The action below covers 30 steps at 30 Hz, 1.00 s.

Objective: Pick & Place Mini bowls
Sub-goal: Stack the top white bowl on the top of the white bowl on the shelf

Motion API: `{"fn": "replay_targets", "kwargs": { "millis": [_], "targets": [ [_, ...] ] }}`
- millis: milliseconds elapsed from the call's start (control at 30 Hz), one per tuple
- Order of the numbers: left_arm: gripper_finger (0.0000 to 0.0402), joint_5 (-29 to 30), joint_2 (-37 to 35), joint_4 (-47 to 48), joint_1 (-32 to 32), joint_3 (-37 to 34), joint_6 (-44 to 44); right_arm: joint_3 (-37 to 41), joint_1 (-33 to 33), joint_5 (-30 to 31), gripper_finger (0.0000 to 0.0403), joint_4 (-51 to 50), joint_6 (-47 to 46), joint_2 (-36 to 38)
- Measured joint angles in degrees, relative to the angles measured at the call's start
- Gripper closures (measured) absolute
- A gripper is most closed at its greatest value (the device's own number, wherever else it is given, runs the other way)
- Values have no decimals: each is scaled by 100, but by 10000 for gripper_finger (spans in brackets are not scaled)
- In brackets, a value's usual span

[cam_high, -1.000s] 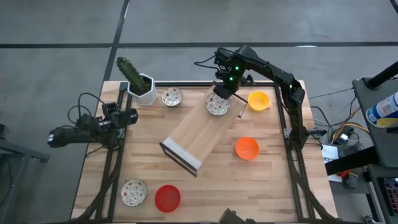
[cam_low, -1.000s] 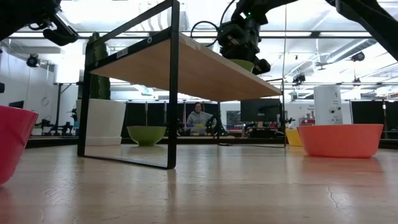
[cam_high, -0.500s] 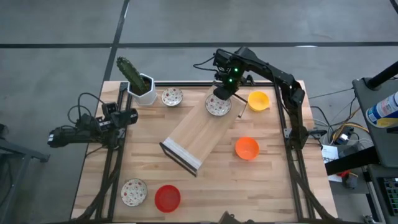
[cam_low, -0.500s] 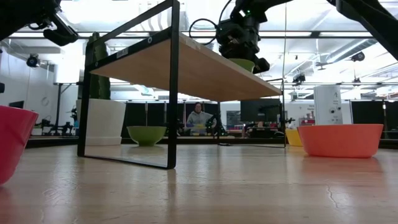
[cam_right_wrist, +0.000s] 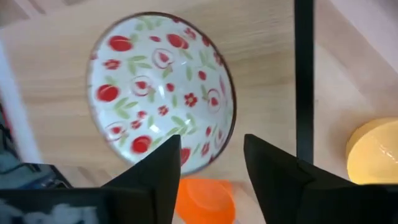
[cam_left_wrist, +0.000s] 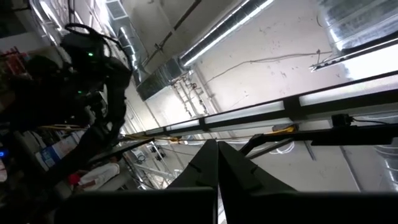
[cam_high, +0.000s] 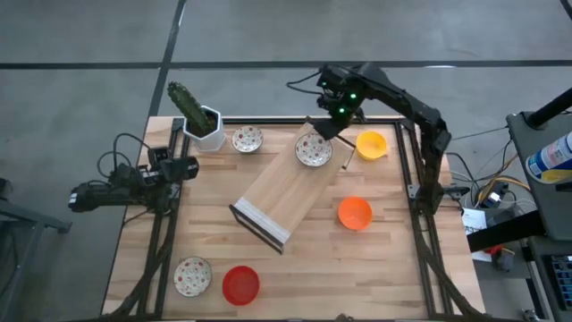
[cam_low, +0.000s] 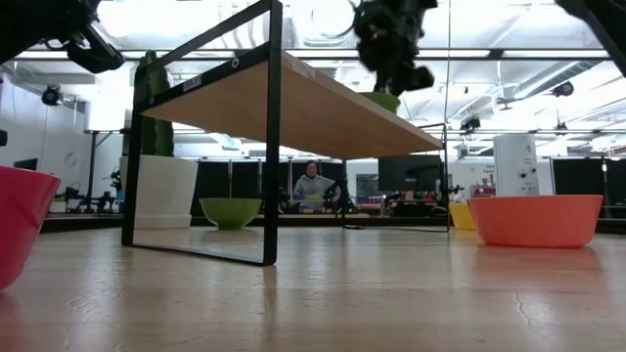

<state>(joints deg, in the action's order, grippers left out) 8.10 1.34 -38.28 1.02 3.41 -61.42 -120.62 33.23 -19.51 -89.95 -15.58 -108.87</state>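
A white mini bowl with a red and green flower pattern [cam_high: 313, 149] [cam_right_wrist: 161, 93] rests on its base at the far end of the raised wooden shelf [cam_high: 281, 199]. My right gripper [cam_high: 327, 125] [cam_right_wrist: 208, 163] hangs open above the bowl's far rim, touching nothing; the low view shows it [cam_low: 393, 54] clear above the shelf. On the table stand two more patterned bowls [cam_high: 248, 139] [cam_high: 192, 275], a red one [cam_high: 239, 284], an orange one [cam_high: 355, 214] and a yellow one [cam_high: 371, 145]. My left gripper [cam_high: 189, 166] [cam_left_wrist: 217, 177] waits shut at the table's left edge, pointing up.
A white pot with a green cactus [cam_high: 202, 121] stands at the far left corner. The shelf's black frame [cam_low: 272, 137] rises from the table's middle. Free wood lies between the shelf and the near edge. A person [cam_low: 313, 186] sits far behind the table.
My right gripper has opened and let go of the patterned bowl, then risen and drawn back toward the table's far right. The bowl stays where it was on the shelf's far end.
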Motion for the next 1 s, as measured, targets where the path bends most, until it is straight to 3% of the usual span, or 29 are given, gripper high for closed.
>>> {"fn": "replay_targets", "kwargs": {
  "millis": [267,500,767,1000],
  "targets": [
    [305,206,453,212,-2,190,-171,0,-91,13,218,473,-432,788],
    [267,210,1480,748,-4,1142,583,0,-387,81,218,1433,-500,1274],
    [266,238,2606,3370,0,2668,2425,0,-810,323,218,1899,-480,1464],
    [266,823,3519,5809,27,4042,4055,2,-1206,548,218,1920,-541,1466]
  ]
}}
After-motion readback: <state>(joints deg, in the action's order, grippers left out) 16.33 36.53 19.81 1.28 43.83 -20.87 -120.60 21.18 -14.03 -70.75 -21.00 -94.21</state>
